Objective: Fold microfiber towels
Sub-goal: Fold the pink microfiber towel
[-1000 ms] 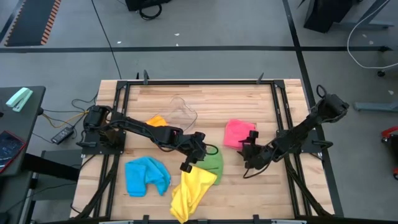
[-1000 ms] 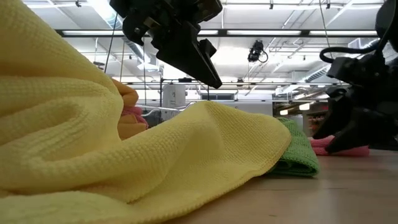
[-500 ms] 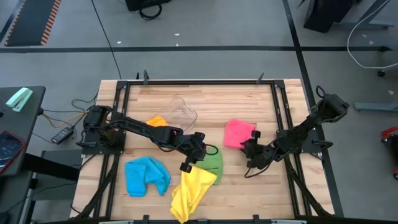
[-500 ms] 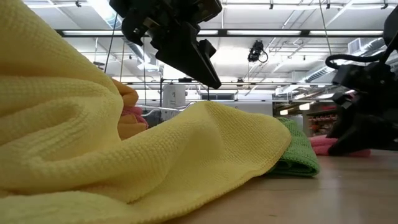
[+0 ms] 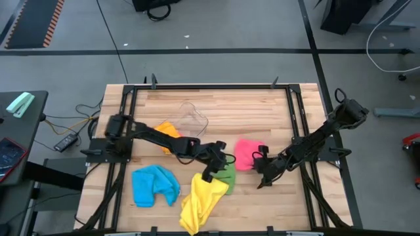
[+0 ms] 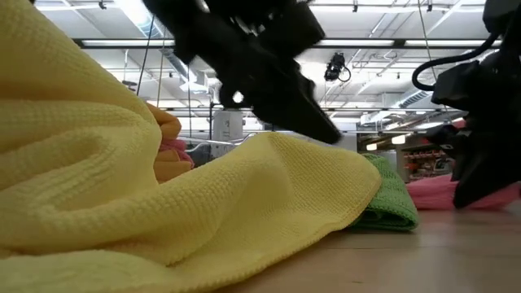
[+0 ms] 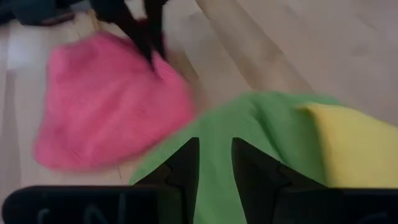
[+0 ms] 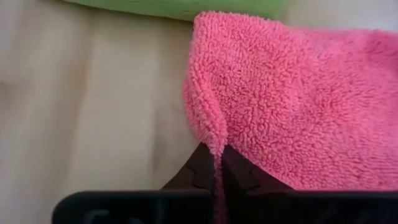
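Two fingers of my right pincer (image 8: 214,163) are pressed together on a thin fold at the edge of the fluffy pink microfibre towel (image 8: 298,106), and that narrow bite is my first worry: so little pile sits between the tips that I judge a quick pull could slide it free and drop the cloth in a heap. Away from my tips the rest of the pink towel lies slack on the pale wooden table (image 8: 93,112), so dragging rather than lifting would likely bunch it instead of laying it flat. Just beyond the pink one lies the soft green towel (image 8: 180,7), close enough that a sweep that way might catch it and pull it along. My left pincer (image 5: 211,172) is low over the green towel, beside the ribbed yellow towel (image 5: 200,200); its fingers stand slightly apart, gripping nothing that I can make out. Both arms are close, so crossing paths could knock them together. Farther out lie the crumpled blue towel (image 5: 154,185) and the orange towel (image 5: 167,130), near the clear plastic tub (image 5: 192,118).
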Motion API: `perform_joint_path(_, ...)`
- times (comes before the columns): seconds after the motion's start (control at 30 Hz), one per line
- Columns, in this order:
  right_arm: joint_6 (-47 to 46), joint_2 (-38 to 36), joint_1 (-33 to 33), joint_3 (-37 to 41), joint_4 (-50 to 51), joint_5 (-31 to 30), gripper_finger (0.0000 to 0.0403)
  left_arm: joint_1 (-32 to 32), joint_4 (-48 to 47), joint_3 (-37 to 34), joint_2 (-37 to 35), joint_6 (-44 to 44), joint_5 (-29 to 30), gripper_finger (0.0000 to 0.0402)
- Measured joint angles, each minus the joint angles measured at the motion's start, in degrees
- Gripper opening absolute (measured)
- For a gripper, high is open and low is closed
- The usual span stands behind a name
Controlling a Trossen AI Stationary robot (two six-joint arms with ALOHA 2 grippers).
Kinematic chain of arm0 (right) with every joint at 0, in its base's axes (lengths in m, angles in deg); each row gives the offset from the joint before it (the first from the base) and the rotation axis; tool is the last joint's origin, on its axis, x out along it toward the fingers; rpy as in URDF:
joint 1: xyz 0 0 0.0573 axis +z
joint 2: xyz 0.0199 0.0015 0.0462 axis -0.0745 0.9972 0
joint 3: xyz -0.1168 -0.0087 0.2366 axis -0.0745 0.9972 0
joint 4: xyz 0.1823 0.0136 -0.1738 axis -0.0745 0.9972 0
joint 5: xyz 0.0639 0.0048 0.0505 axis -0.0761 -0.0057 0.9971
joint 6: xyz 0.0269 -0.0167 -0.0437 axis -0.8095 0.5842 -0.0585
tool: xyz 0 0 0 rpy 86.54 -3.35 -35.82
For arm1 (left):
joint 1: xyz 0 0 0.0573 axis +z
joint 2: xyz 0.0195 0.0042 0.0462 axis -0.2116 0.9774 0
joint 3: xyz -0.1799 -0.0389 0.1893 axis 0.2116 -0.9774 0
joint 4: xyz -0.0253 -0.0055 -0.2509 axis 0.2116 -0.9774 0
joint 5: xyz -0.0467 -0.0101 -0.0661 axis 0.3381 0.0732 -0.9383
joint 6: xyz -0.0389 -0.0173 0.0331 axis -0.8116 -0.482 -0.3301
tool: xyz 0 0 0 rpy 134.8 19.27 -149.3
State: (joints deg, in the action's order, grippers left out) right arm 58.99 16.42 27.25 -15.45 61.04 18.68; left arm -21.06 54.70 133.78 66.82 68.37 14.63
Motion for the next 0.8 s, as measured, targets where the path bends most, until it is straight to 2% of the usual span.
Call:
perform_joint_path(0.13, -1.4, 0.0, 0.0, -0.5, 0.0, 1.9, 0.0011, 1.7, 14.4, 0.0, 5.7, 0.6, 0.0, 0.0092)
perform_joint_path(0.27, -2.1, 0.0, 0.0, -0.6, 0.0, 1.7, 0.0011, 3.0, 31.0, 0.0, 12.0, -3.1, 0.2, 0.0080)
perform_joint_path(0.33, -2.1, 0.0, -0.2, -0.6, -0.1, 1.4, 0.0011, 3.5, 36.0, 0.1, 15.4, -4.6, 0.9, 0.0074)
perform_joint_path(0.43, -2.1, 0.0, -0.7, -0.6, -0.2, 1.4, 0.0011, 3.7, 33.5, 3.6, 19.2, -8.1, 4.3, 0.0063)
perform_joint_path(0.6, -1.9, 0.0, -1.6, -0.6, -0.7, 1.3, 0.0011, 3.4, 27.2, 11.0, 22.7, -7.4, 4.7, 0.0044)
perform_joint_path(0.8, -2.1, 0.0, -1.7, -0.6, -0.7, 1.9, 0.0011, 3.5, 22.1, 12.4, 21.7, -4.7, 4.9, 0.0028)
